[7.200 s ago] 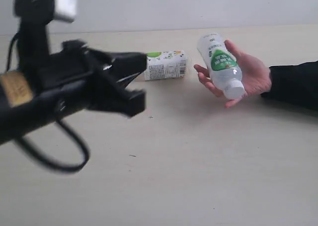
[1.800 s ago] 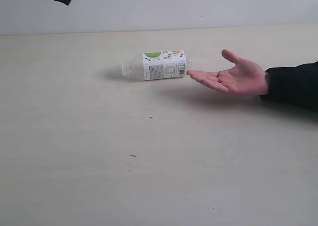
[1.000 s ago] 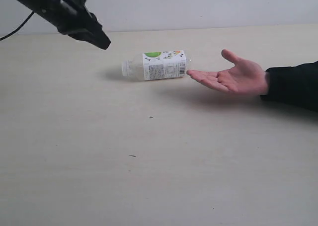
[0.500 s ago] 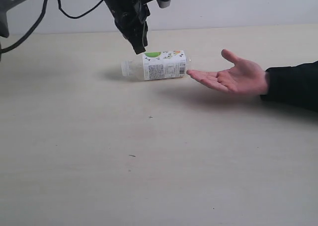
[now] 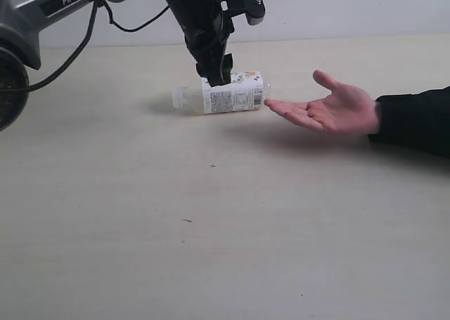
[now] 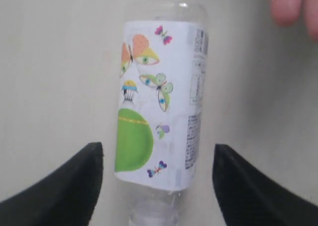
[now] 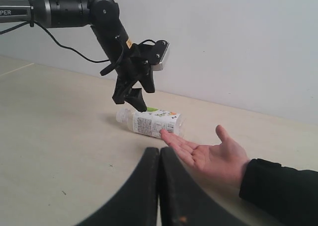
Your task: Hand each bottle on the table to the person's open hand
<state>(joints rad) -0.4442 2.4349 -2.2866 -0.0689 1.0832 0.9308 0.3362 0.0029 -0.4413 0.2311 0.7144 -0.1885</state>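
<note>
One bottle, clear with a white-green butterfly label, lies on its side on the beige table. The other bottle is out of view. My left gripper hangs open just above the bottle, with one finger on each side of the label's neck end, apart from it. A person's open hand, palm up, waits just right of the bottle's base, its fingertips close to it. My right gripper is shut with nothing in it, well back from the bottle and outside the exterior view.
The person's dark sleeve reaches in from the right edge. A pale wall runs behind the table's far edge. The left arm and its cable cross the upper left.
The left arm swung in from the upper left and came down over the bottle, so its open fingers now straddle it. Bottle and hand have not moved.
</note>
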